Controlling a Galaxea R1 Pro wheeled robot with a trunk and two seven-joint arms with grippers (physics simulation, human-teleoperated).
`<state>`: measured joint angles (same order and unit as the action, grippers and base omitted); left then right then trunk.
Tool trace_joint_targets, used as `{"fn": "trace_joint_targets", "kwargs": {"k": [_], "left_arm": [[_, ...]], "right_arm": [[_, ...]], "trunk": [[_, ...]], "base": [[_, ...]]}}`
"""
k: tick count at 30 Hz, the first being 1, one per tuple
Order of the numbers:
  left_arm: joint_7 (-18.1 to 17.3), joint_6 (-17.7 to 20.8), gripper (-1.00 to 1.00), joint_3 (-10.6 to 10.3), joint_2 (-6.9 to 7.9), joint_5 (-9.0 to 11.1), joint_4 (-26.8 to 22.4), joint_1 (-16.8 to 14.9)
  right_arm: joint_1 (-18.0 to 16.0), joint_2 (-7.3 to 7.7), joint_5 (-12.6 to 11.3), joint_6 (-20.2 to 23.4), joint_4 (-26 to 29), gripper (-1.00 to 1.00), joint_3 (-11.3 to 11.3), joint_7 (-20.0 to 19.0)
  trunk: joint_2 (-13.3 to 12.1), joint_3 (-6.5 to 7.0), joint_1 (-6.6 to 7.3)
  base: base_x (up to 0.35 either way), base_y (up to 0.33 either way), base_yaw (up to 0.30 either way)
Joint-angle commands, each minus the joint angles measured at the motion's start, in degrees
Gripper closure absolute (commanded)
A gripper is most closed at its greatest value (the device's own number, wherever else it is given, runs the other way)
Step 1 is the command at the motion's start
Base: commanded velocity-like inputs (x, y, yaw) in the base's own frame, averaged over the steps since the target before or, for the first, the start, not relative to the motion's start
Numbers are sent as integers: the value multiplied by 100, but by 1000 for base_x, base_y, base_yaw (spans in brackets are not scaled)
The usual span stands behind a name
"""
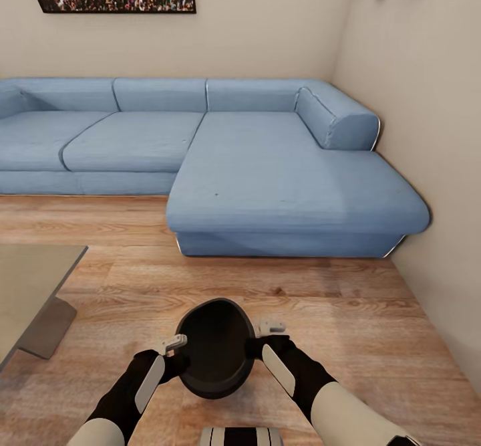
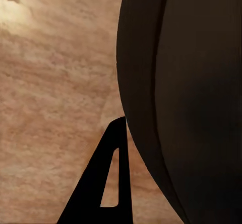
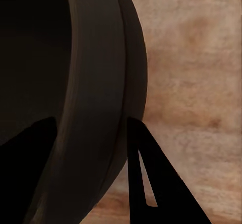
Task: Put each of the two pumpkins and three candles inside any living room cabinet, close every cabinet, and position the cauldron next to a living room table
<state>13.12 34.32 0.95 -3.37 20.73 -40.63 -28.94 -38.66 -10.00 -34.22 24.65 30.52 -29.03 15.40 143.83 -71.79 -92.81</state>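
The black cauldron (image 1: 215, 349) sits between my two grippers low over the wood floor, its wide mouth facing up toward the head camera. My left gripper (image 1: 178, 358) grips its left rim; in the left wrist view one dark finger (image 2: 108, 183) lies against the pot's outer wall (image 2: 191, 103). My right gripper (image 1: 254, 346) is shut on the right rim, with the rim (image 3: 91, 108) between an inner and an outer finger (image 3: 143, 183). A corner of the glossy grey table (image 1: 27, 285) shows at the left. Pumpkins, candles and cabinet are out of view.
A long blue corner sofa (image 1: 267, 178) runs along the back wall, and its chaise reaches toward me at the right. A beige wall (image 1: 434, 165) closes the right side. Wood floor (image 1: 314, 299) lies between the table, the sofa and me.
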Motion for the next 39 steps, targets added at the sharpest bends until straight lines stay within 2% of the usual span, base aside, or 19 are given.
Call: {"fn": "trace_joint_targets", "kwargs": {"k": [1,7,23,25,36,39], "left_arm": [[15,13,100,2,-1,-51,-2,0],[15,13,100,2,1,-52,-14,2],[15,13,100,11,3,-48,-15,1],[15,13,100,11,3,-45,-15,2],[15,13,100,18,3,-43,-15,2],[15,13,100,18,3,-44,-15,3]], "right_arm": [[-1,0,59,-46,-2,100,2,16],[0,0,24,-243,-2,100,4,16],[3,0,-5,-241,50,100,11,8],[4,0,-5,-244,50,100,11,7],[4,0,-6,-247,50,100,14,7],[7,0,-6,-249,50,100,16,7]], "trunk": [[0,0,0],[0,0,0],[0,0,0],[-3,44,5],[-3,44,5],[-7,111,13]], "base": [[0,0,0],[0,0,0],[0,0,0],[0,0,0],[0,0,0],[0,0,0]]}}
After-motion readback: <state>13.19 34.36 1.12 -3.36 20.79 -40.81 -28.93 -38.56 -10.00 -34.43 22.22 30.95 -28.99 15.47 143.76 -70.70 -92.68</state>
